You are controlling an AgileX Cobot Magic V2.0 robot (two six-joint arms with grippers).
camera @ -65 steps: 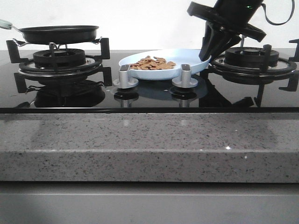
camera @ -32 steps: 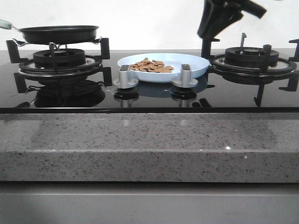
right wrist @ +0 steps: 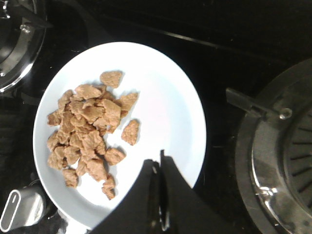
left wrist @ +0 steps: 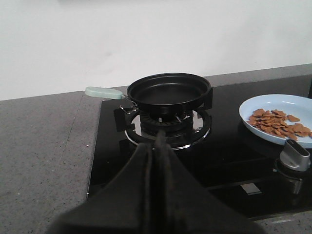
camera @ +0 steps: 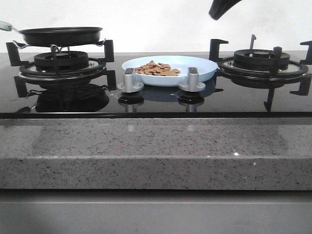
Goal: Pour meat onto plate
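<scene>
Front view: lying heaped in the pale-blue plate [camera: 204, 68] between the two burners, the meat [camera: 157, 68]; hanging high above, clear of everything, the right gripper [camera: 222, 9].

Left wrist view: pressing its fingers together on nothing, the left gripper [left wrist: 157, 146], facing the black frying pan [left wrist: 168, 91].

Right wrist view: hovering over the plate [right wrist: 165, 102] with fingers clenched, empty.

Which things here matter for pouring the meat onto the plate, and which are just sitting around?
Part of the job:
meat
plate
frying pan

Just there:
right burner
two stove knobs
</scene>
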